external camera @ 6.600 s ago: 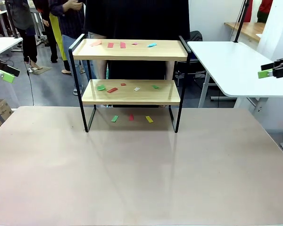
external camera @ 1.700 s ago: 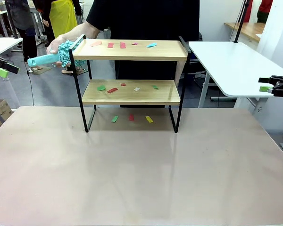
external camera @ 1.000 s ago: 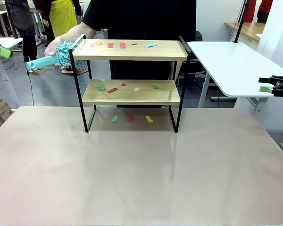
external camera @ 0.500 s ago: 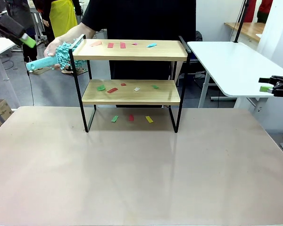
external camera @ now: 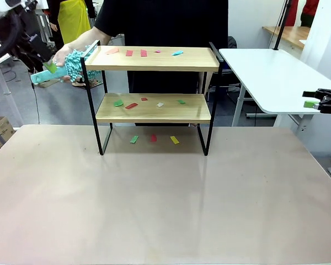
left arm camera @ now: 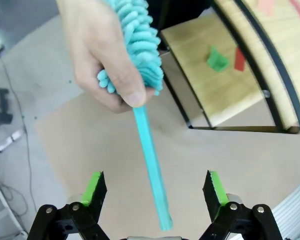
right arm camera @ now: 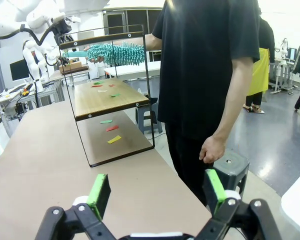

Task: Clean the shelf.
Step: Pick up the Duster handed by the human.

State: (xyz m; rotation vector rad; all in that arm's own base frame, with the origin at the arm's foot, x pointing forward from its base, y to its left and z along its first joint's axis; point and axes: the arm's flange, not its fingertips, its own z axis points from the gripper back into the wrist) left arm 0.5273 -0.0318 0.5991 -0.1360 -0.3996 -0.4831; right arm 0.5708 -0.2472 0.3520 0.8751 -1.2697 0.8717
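The pale table point(external camera: 154, 210) stands in an open workshop area, with a white side table point(external camera: 270, 77) off its right side. The shelf point(external camera: 154, 59) stands upright near the far edge of the table, at the middle. A person in a black shirt point(external camera: 165, 22) stands directly behind it. Coloured paper scraps point(external camera: 143, 53) lie on its top board, on its lower board and on the table beneath it.

The person's hand point(left arm camera: 97, 55) grips a teal duster point(left arm camera: 150, 160) by its fluffy head, just beside the left end rail of the shelf. The duster handle points away from the shelf.

The left fingers point(left arm camera: 95, 186) are spread wide. In the left wrist view the end of the duster handle lies between the two green pads and touches neither. The right fingers point(right arm camera: 99, 192) are also spread wide and hold nothing. They hang off the right side of the table, well apart from the shelf.
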